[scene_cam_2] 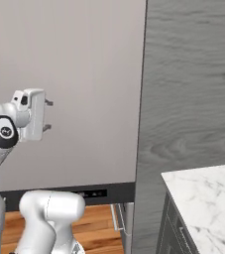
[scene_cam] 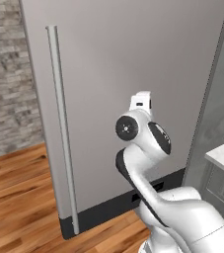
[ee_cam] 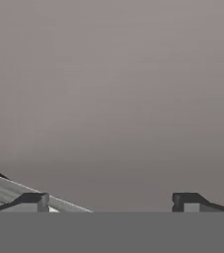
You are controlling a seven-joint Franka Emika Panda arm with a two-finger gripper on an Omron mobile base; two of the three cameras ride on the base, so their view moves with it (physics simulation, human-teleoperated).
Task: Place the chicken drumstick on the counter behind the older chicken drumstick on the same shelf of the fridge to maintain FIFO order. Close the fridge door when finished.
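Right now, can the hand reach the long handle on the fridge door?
Probably yes. The hand is open and empty, facing the partly open fridge door. The handle lies off to the side, with nothing between them.

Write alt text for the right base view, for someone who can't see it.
A white robot arm holds its open, empty gripper toward the flat grey fridge door, which is partly open. A dark wood-grain panel stands to the right of the door, and a corner of white marble counter fills the lower right.

The fridge door [scene_cam: 133, 64] ran off the top edge. The counter [scene_cam_2: 208, 198] was cut at the right edge. The arm hid part of the door.
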